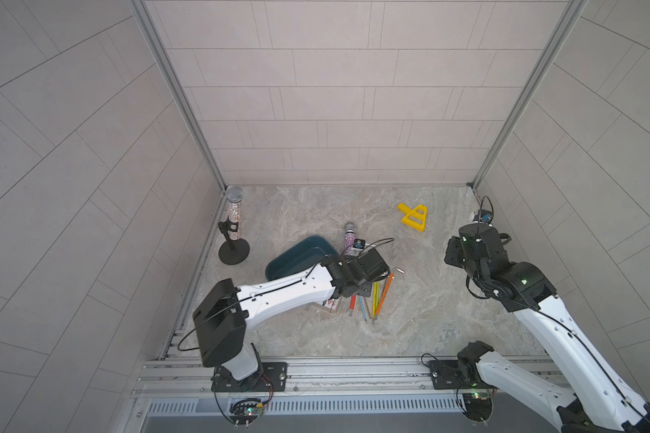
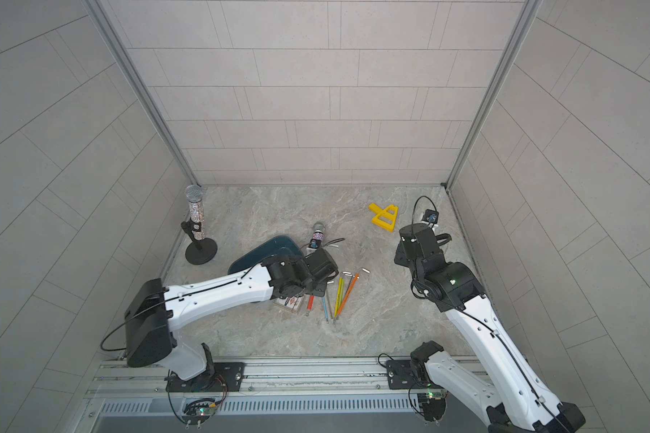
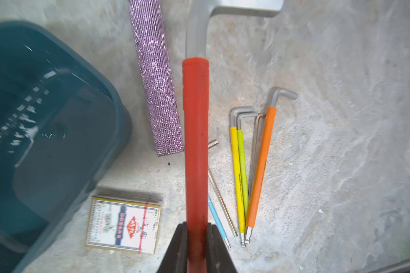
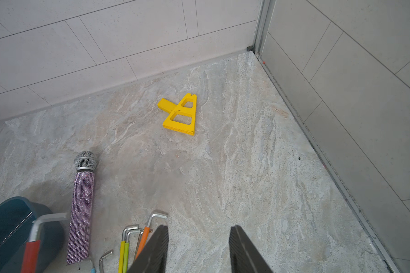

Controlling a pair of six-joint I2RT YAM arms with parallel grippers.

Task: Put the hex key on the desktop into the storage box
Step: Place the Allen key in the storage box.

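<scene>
Left gripper (image 3: 197,236) pinches the red-sleeved hex key (image 3: 195,141) by its sleeve; carry it left over the storage box (image 3: 118,113) wall; release low; right gripper (image 4: 199,228) gapes empty.

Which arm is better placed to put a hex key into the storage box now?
Left. The left hand grips the red hex key, close beside the storage box. The right hand is open, empty, and farther from the box.
</scene>
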